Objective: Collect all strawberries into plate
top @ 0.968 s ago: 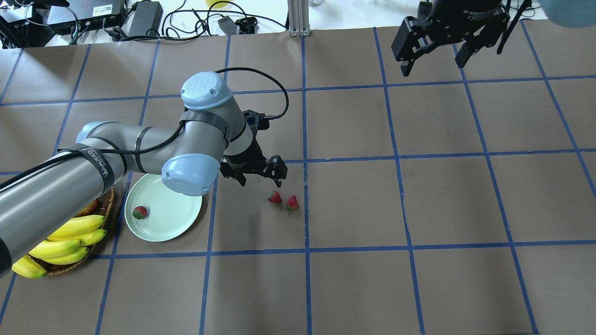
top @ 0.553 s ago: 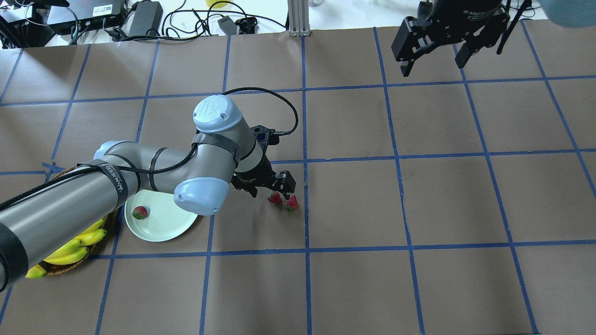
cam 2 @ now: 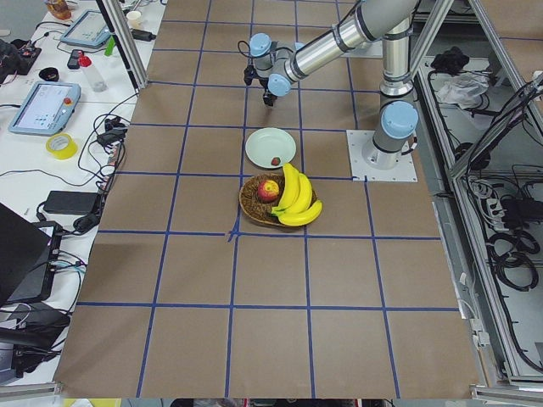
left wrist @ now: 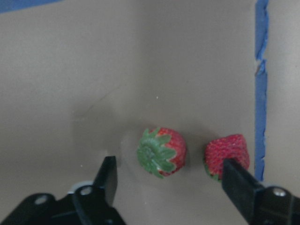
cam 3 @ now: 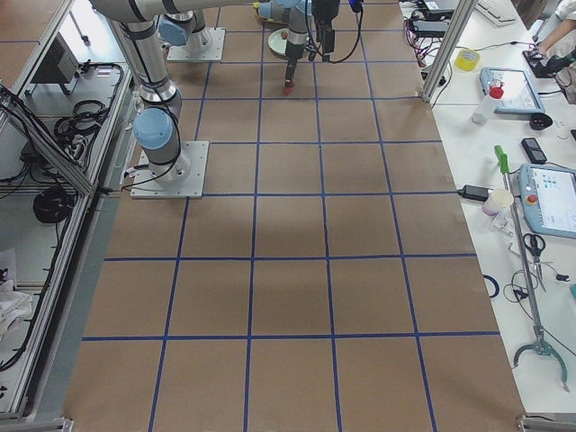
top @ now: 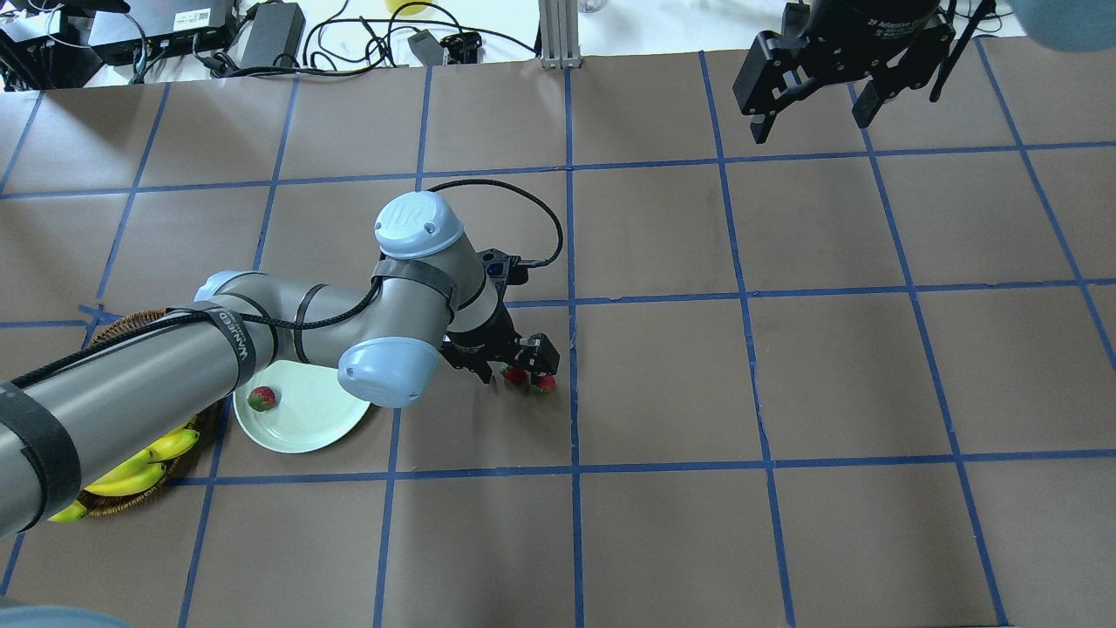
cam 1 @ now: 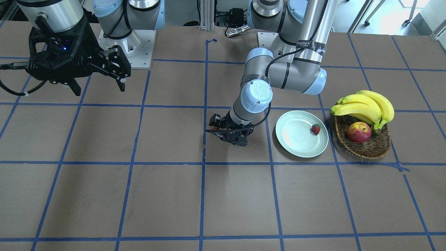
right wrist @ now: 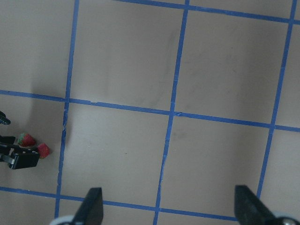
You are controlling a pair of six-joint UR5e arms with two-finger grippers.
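A: Left gripper [left wrist: 169, 164] is spread wide, low around one strawberry [left wrist: 161, 151]; its far finger [left wrist: 239, 180] crowds the neighbouring berry [left wrist: 225, 150].

B: Closing may pinch both or flick that one away. The third strawberry [top: 261, 399] lies on the plate [top: 305, 427].

Bright, even light; soft shadows; blurry left wrist close-up.

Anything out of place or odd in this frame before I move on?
Nothing is spilled or damaged. One oddity: the open left pincer brackets the cap-up strawberry, but one finger overlaps the neighbouring strawberry in the wrist view, so closing might pinch or knock it.
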